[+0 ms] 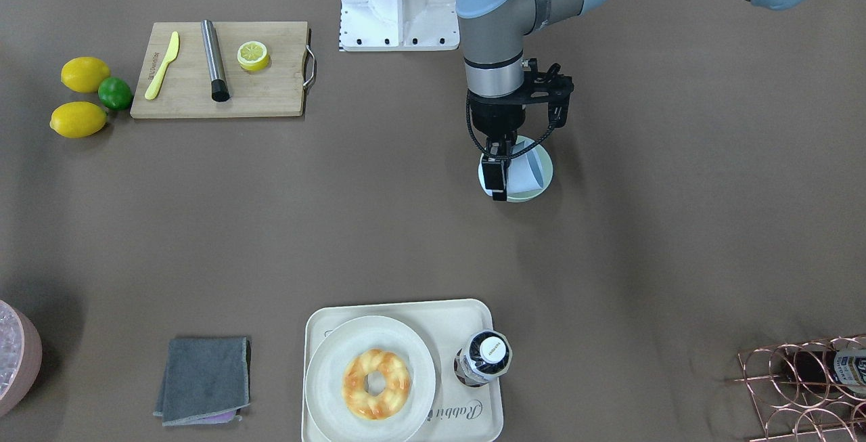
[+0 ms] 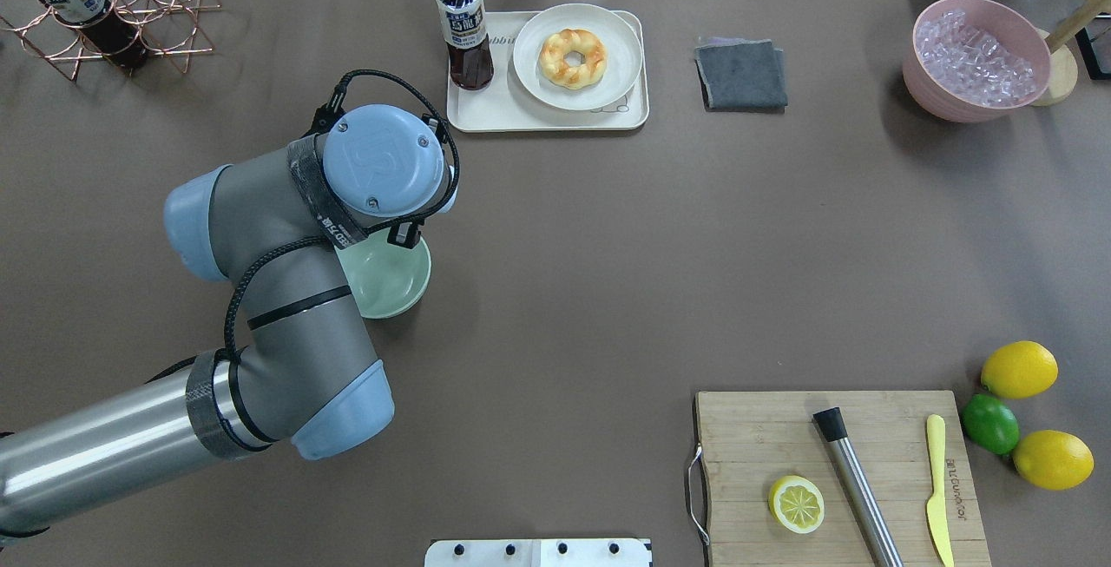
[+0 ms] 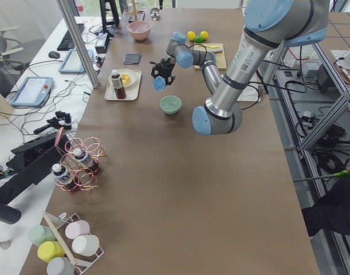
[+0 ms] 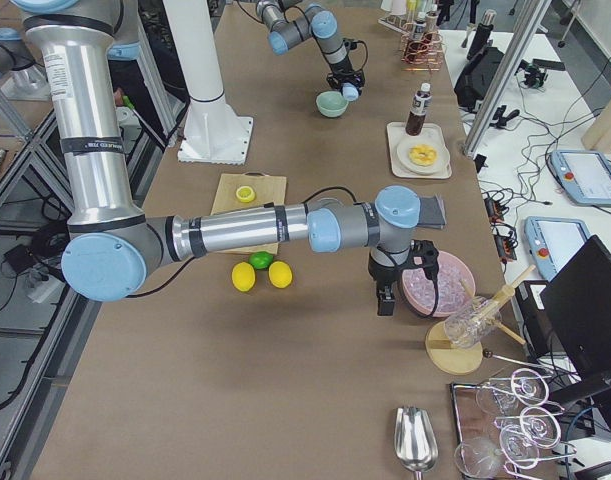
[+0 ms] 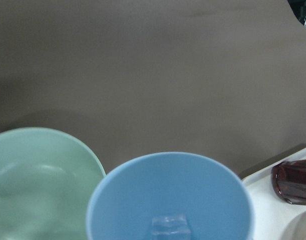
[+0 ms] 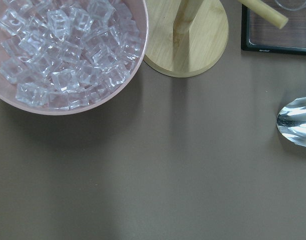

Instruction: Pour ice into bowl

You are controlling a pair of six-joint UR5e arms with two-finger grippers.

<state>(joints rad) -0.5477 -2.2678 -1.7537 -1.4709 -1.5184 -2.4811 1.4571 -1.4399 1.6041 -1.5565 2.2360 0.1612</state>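
My left gripper (image 1: pixel 500 181) is shut on a light blue cup (image 1: pixel 526 170) and holds it tilted just above the pale mint-green bowl (image 2: pixel 388 278). In the left wrist view the cup (image 5: pixel 168 195) fills the lower middle, with one small clear ice cube (image 5: pixel 168 231) inside it, and the bowl (image 5: pixel 37 185) lies to its left, close by. The part of the bowl that shows holds no ice. My right gripper (image 4: pixel 385 300) shows only in the exterior right view, beside the pink tub (image 4: pixel 432 283); I cannot tell whether it is open or shut.
A tray (image 2: pixel 486 115) with a doughnut plate (image 2: pixel 577 55) and a bottle (image 2: pixel 464 29) stands beyond the bowl. A grey cloth (image 2: pixel 740 74), the pink tub (image 2: pixel 979 59), a cutting board (image 2: pixel 833 471), lemons (image 2: pixel 1019 369) and a wire rack (image 2: pixel 104 11) ring the table.
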